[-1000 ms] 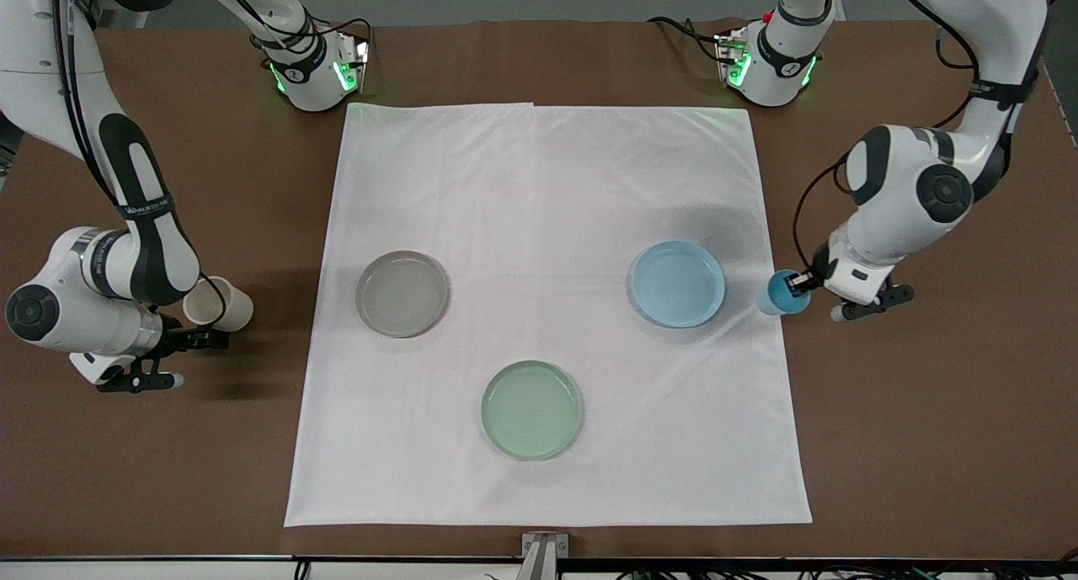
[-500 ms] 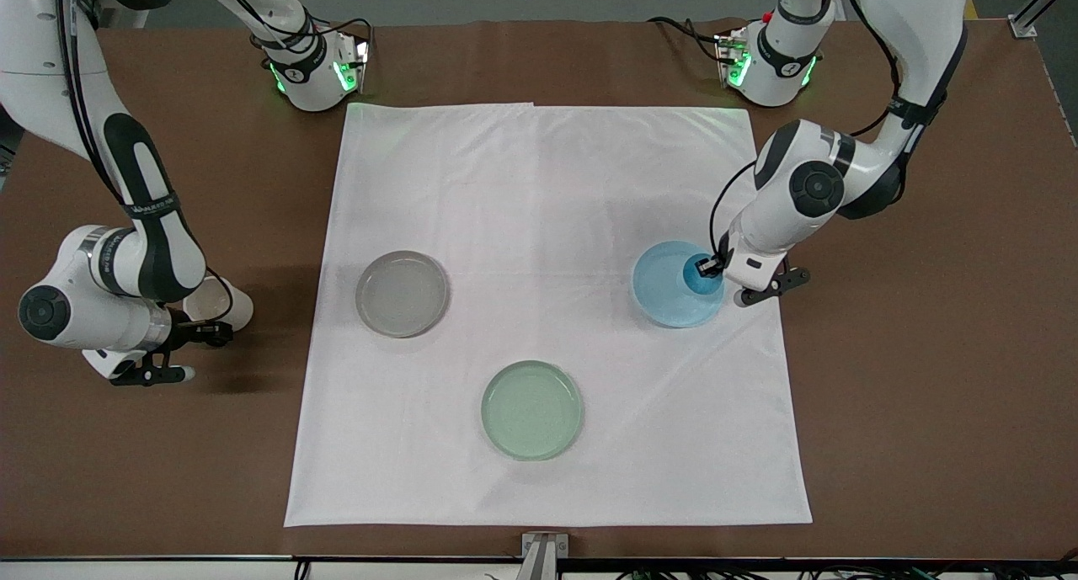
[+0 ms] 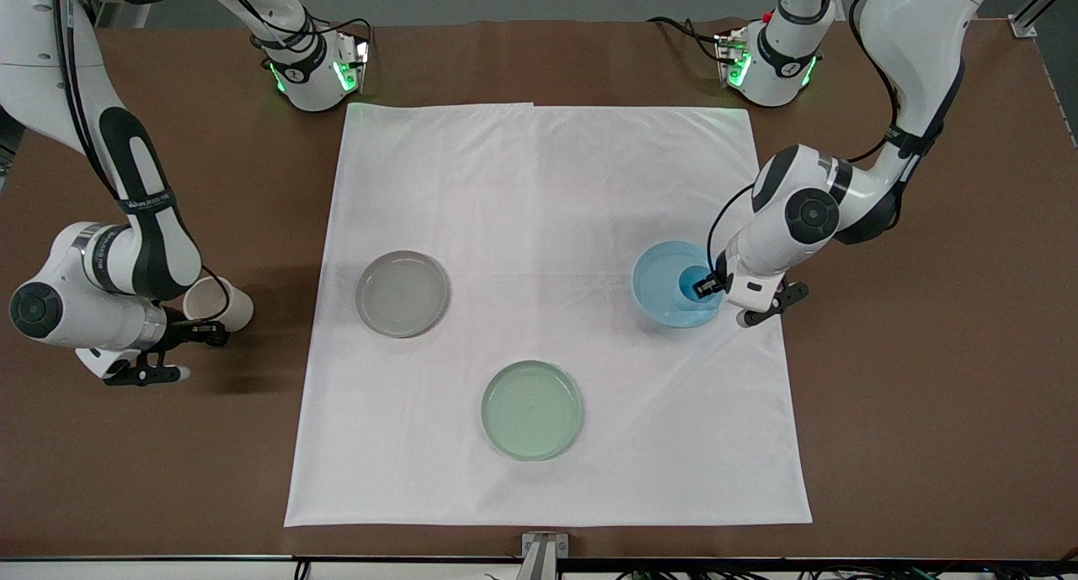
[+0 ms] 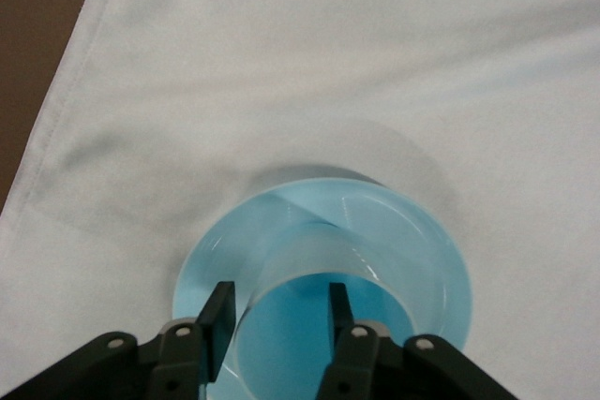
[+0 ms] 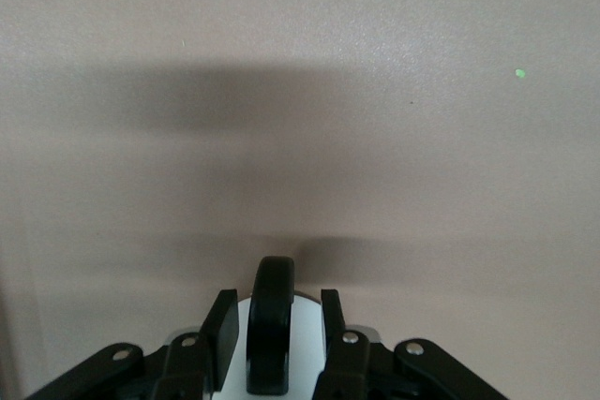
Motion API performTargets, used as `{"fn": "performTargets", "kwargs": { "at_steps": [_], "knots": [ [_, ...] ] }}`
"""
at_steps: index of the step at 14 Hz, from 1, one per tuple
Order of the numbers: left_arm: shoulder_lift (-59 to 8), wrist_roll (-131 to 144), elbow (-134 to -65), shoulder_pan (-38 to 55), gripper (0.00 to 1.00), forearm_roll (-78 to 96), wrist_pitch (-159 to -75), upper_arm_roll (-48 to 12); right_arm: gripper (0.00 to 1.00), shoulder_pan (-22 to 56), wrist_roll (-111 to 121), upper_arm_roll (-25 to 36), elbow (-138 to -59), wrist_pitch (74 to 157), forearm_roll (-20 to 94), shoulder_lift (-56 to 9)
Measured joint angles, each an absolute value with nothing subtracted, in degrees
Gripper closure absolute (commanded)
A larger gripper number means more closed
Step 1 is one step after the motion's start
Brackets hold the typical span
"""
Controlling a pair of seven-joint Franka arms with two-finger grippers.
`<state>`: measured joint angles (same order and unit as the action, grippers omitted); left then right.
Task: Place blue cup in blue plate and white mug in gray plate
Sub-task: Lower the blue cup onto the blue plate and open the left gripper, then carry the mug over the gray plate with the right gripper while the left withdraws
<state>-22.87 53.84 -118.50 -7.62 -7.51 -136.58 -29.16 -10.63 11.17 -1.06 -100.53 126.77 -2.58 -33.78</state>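
Observation:
The blue cup (image 3: pixel 692 281) stands upright in the blue plate (image 3: pixel 659 279), at the rim toward the left arm's end. My left gripper (image 3: pixel 703 287) is open astride the cup's wall (image 4: pixel 300 264): one finger is outside it, the other inside and apart from it. The white mug (image 3: pixel 219 304) stands on the brown table off the cloth, at the right arm's end. My right gripper (image 5: pixel 277 311) is open with the mug's black handle (image 5: pixel 272 325) between its fingers, a gap showing on each side. The gray plate (image 3: pixel 402 294) is bare.
A pale green plate (image 3: pixel 531 410) lies on the white cloth (image 3: pixel 547 184), nearer the front camera than the other two plates. Brown table (image 3: pixel 926 395) surrounds the cloth on all sides.
The left arm carried the blue cup from beside the plate into it, and its fingers have come apart off the cup's wall. The right gripper's fingers have narrowed around the mug's handle.

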Motion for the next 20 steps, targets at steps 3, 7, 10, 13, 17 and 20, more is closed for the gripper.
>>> {"fn": "performTargets", "kwargs": {
  "at_steps": [3,7,10,13,17,20],
  "knots": [
    [-22.8,54.1,-110.6,-7.0,0.0,-7.5,-125.9,-29.5,0.81,-10.6,11.2,-1.1,-100.5,126.7,-2.6,-33.6],
    [-22.7,52.1,-96.2,-6.0,0.0,-9.0,-113.9,-29.6,0.95,-10.6,11.2,-1.2,-100.5,126.6,-2.6,-33.6],
    [-22.4,47.0,-88.2,-6.2,0.0,-14.2,-105.6,-29.4,0.97,-10.6,11.2,-1.3,-100.5,126.6,-2.6,-33.4],
    [-20.4,38.1,-82.6,-8.9,0.0,-15.3,-97.0,-29.1,0.97,-9.6,11.6,-1.6,-100.0,123.7,-2.6,-31.3],
    [-16.0,25.9,-79.7,-13.6,0.0,-14.0,-91.7,-28.8,0.97,-2.5,12.2,-2.0,-99.5,116.7,-2.6,-24.2],
    [-10.4,18.8,-79.5,-7.3,0.0,-11.6,-87.3,-19.8,0.97,8.8,12.6,-2.3,-99.7,112.5,-2.6,-20.1]
  ]
}}
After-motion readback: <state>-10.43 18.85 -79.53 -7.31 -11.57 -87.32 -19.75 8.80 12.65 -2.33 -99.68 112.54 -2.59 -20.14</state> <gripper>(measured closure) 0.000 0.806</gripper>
